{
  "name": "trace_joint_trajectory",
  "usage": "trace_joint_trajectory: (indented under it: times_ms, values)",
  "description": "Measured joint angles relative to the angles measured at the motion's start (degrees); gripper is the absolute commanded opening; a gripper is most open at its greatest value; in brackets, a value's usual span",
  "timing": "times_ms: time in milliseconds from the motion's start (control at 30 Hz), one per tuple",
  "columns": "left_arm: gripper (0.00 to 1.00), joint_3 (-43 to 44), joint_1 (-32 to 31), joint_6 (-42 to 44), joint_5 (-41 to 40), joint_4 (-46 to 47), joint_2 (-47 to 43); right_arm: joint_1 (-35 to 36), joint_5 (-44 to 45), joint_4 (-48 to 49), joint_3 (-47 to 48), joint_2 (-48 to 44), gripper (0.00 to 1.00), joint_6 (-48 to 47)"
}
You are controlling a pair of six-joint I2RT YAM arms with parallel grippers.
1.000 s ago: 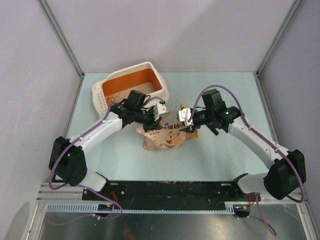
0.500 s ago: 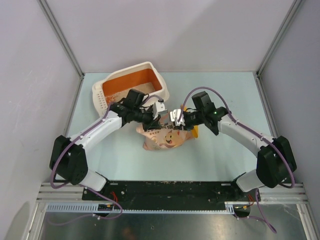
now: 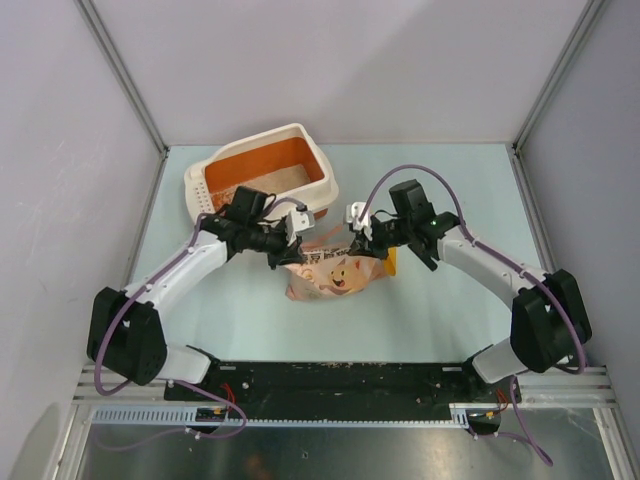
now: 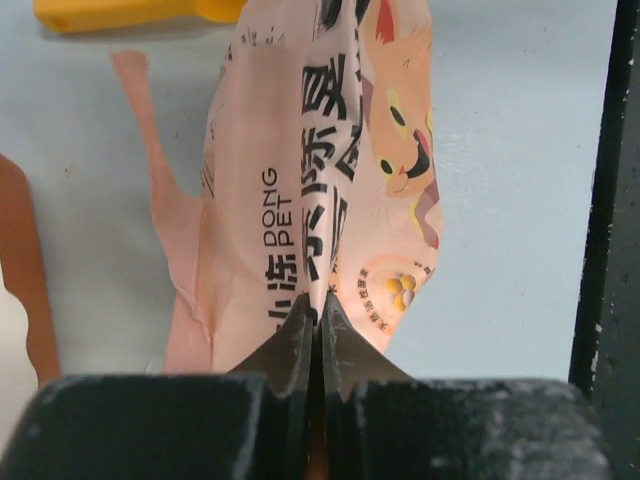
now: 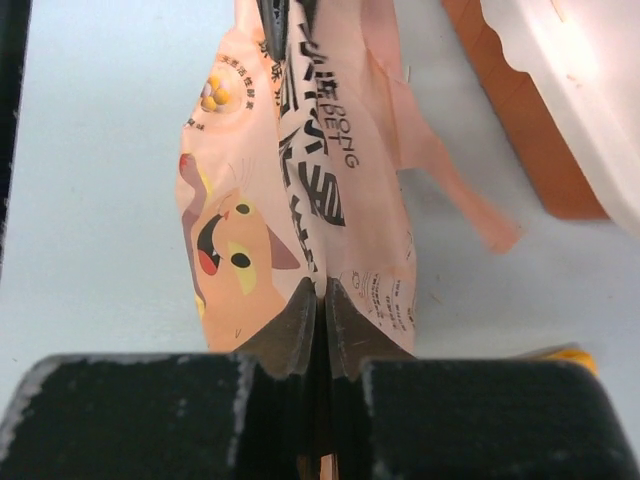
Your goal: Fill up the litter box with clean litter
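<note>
Box (image 3: 196,190): upright, at 11 o'clock from the bag.
Bag (image 3: 335,278): stretched between both grippers.
Left gripper (image 4: 320,312): clamped on the bag's 10 o'clock corner.
Right gripper (image 5: 322,292): clamped on the bag's 2 o'clock corner.
Scoop (image 3: 390,262): at the bag's 3 o'clock side, partly hidden.
Litter (image 3: 288,178): pale patch on the box floor.

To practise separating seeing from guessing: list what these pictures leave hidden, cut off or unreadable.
Bag contents: all views, opaque film hides how much is left.
Scoop: left wrist view, cut by the top edge; top view, mostly under the right gripper.
Litter box: top view, left arm covers its near rim; wrist views cut it off.
Bag's small print: wrist views, too small to read.
</note>
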Motion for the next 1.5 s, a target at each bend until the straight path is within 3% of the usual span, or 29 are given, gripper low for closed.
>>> trace_joint_trajectory:
  times_ms: [233, 300, 367, 567, 700, 933, 1000, 1133, 1233, 1333, 1367, 1500]
  values:
    - [0.0, -0.74, 4.17, -0.2, 5.51, 1.33, 0.0, -6.29, -10.19, 4.63, 0.02, 3.63, 0.0, 13.75]
    - [0.14, -1.14, 5.44, -0.35, 7.72, 1.75, 0.0, -7.39, -12.61, 6.03, 0.04, 4.74, 0.0, 17.46]
    - [0.34, -1.14, 5.9, -0.74, 8.85, 1.53, 0.09, -7.45, -13.31, 6.47, 0.04, 5.03, 0.0, 20.04]
    - [0.53, 2.64, 4.96, -3.06, 7.13, -0.28, 0.61, -7.69, -12.85, 7.78, 0.04, 5.4, 0.0, 26.84]
    - [0.55, 4.68, 0.68, -3.3, 5.75, 2.69, 0.79, -7.98, -12.87, 8.7, 0.04, 5.88, 0.0, 29.18]
    - [0.49, 7.96, -5.92, -2.1, 4.15, 5.79, 6.45, -8.15, -12.9, 9.05, 0.04, 6.08, 0.0, 31.04]
    - [0.42, 8.09, -7.19, -1.16, 3.02, 6.21, 8.5, -8.15, -12.92, 9.05, 0.04, 6.16, 0.0, 31.54]
    - [0.13, 8.09, -7.74, 0.33, 1.42, 6.86, 10.95, -8.26, -13.11, 8.76, 0.04, 6.25, 0.0, 31.93]
    - [0.02, 7.85, -6.58, -0.44, 2.49, 7.26, 10.69, -8.37, -13.18, 8.15, 0.13, 6.27, 0.0, 30.8]
    - [0.0, 6.43, -5.09, -2.56, 5.62, 8.7, 10.05, -8.59, -14.25, 3.43, 1.62, 6.27, 0.19, 24.81]
    - [0.0, 6.23, -4.92, -3.28, 6.29, 8.85, 10.05, -8.59, -14.34, 1.66, 2.27, 6.27, 0.35, 22.69]
    - [0.0, 6.38, -3.72, -6.36, 7.19, 8.5, 10.25, -11.28, -12.83, -9.22, 4.28, 4.31, 0.48, 10.23]
